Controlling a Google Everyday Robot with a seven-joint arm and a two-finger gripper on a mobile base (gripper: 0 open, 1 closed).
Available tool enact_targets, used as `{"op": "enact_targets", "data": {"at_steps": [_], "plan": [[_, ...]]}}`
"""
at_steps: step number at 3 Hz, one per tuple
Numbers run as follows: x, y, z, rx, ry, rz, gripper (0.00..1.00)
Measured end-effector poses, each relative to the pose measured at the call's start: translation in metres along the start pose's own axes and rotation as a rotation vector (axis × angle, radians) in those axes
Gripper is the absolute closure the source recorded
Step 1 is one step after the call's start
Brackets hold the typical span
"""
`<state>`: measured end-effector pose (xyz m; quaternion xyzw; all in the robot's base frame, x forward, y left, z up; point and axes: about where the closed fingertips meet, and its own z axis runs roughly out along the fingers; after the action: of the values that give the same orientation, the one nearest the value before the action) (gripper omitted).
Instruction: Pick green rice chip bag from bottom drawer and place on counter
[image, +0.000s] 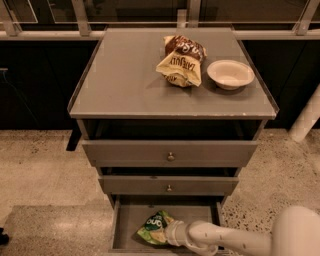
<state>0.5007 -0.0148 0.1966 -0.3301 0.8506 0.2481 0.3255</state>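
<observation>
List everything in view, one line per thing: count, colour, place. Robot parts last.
Counter: one, matte grey, top of the drawer cabinet.
Chip bag: one, brown and cream, on the counter, right of centre towards the back.
Bowl: one, cream, on the counter just right of the chip bag.
Upper drawers: two, grey with small round knobs, stacked under the counter.
Bottom drawer: one, grey, pulled open, lowest of the three.
Green rice chip bag: one, bright green, held in the claw just above the bottom drawer's floor.
Floor: speckled beige, around the cabinet.
Arm: one, cream, reaching in from the lower right.
Claw: one, cream, inside the bottom drawer at the green bag's right side.
</observation>
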Motion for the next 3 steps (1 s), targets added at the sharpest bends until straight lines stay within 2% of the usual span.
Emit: {"op": "enact_targets", "data": {"at_steps": [1, 2, 3], "plan": [[-0.03, 0.032, -0.056, -0.03, -0.115, -0.038, 1.0], [-0.048, 0.043, -0.119, -0.008, -0.189, -0.048, 1.0], [-0.04, 0.036, -0.129, 0.019, -0.197, -0.026, 1.0]]}}
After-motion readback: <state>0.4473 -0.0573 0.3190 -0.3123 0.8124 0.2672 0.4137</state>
